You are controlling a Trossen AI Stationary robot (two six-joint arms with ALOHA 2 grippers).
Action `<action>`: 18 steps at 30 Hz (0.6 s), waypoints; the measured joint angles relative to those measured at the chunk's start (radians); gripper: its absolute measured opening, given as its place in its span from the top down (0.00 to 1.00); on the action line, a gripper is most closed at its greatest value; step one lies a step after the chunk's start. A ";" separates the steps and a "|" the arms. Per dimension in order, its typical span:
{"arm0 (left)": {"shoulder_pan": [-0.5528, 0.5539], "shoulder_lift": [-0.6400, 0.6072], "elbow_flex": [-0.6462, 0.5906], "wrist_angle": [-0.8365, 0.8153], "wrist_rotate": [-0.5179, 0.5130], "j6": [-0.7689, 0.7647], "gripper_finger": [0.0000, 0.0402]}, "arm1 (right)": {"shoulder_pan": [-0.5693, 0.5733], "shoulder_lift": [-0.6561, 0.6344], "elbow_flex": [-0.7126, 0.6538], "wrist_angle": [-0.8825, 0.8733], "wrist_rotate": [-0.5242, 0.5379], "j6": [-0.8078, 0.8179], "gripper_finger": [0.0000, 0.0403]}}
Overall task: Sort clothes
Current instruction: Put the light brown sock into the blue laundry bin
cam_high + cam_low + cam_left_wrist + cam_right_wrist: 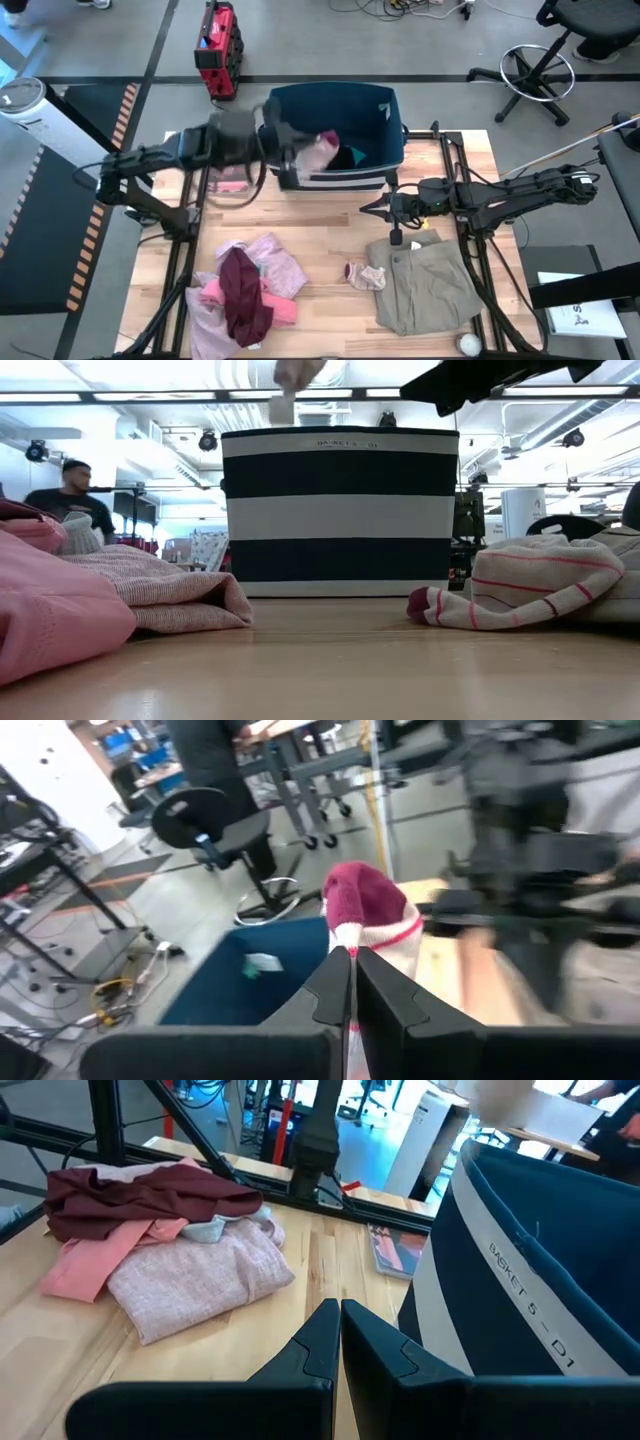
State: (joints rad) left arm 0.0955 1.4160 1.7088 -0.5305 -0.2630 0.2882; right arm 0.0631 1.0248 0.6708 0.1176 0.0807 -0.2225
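My left gripper [298, 153] is over the navy, white-striped bin [385, 135] at the table's far side, shut on a beige striped sock with a maroon toe [370, 915]. The sock also shows in the high view [322, 150]. A teal piece [350, 156] lies in the bin. My right gripper [372, 208] is shut and empty, above the table in front of the bin. A second striped sock [365, 275] lies flat on the table beside the khaki-grey garment [425, 285]. A pile of maroon [242, 292], pale pink [272, 262] and pink pieces lies near left. My left gripper pinches the striped sock between its two fingers, on the beige part behind the maroon toe [349, 960]. The fingers come about level from the table's left. The sock sticks out past the fingertips, toe end farthest, lifted clear above the bin.
A flat pink-covered book [395, 1250] lies on the table left of the bin. A white ball [468, 343] sits at the near right edge. Bare wood [330, 320] shows between the pile and the khaki garment. A person [70, 495] is in the room behind.
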 joint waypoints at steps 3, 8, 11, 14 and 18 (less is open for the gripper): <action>0.123 0.014 -0.001 0.040 0.120 0.009 1.00 | 0.000 0.000 0.000 0.000 0.000 0.001 1.00; 0.281 0.056 -0.001 0.060 0.288 -0.031 1.00 | 0.000 0.000 0.000 0.001 0.000 0.003 1.00; 0.330 0.101 -0.002 0.048 0.339 -0.042 1.00 | 0.000 0.000 0.000 0.000 0.000 0.003 1.00; 0.346 0.149 -0.002 0.040 0.362 -0.041 1.00 | 0.000 0.000 0.000 0.000 0.000 0.003 1.00; 0.347 0.220 -0.002 0.000 0.363 -0.033 1.00 | 0.000 0.000 0.000 -0.001 0.000 0.003 1.00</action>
State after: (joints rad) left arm 0.4423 1.6359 1.7065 -0.5304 0.1001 0.2550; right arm 0.0635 1.0245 0.6708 0.1170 0.0807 -0.2192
